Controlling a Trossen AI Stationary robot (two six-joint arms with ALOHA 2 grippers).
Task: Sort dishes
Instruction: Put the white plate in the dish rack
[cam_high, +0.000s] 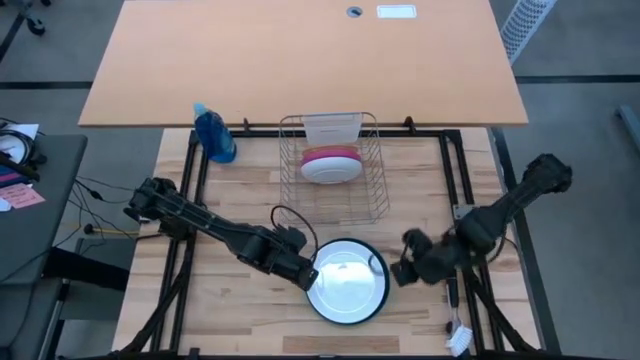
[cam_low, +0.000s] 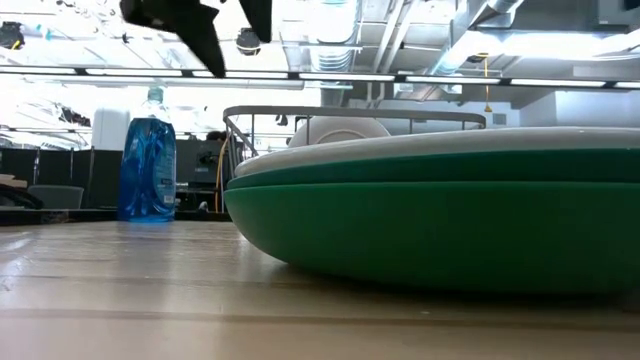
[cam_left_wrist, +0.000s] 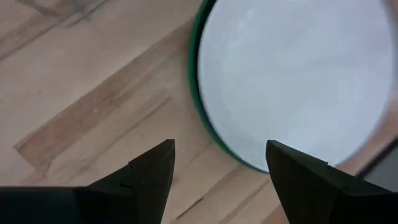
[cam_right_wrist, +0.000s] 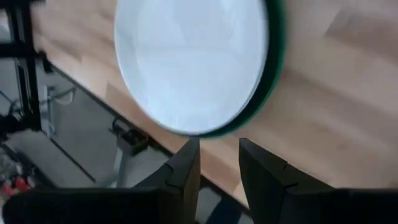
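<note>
Here, a stack of two dishes lies flat on the worktop (cam_high: 250, 310) near its front edge: a white plate (cam_high: 347, 281) seated on a dark green plate (cam_high: 322, 307), whose rim shows as a thin band around it. Being round, the stack has no long axis, so the rim can be approached from any side. The left gripper (cam_high: 308, 274) sits at the stack's left rim, its jaws spread wide apart with nothing between them; in the left wrist view the green edge lies just ahead of the fingertips (cam_left_wrist: 155, 163), toward the right-hand one. The right gripper (cam_high: 404, 268) waits just off the opposite rim, its jaws parted by a narrower gap and likewise empty, the plate edge straight ahead of them. The left arm appears marginally nearer. Further back, the wire rack (cam_high: 372, 200) already holds a pink plate (cam_high: 329, 155) and a white one (cam_high: 328, 171), with a blue bottle (cam_high: 214, 134) to its left.
</note>
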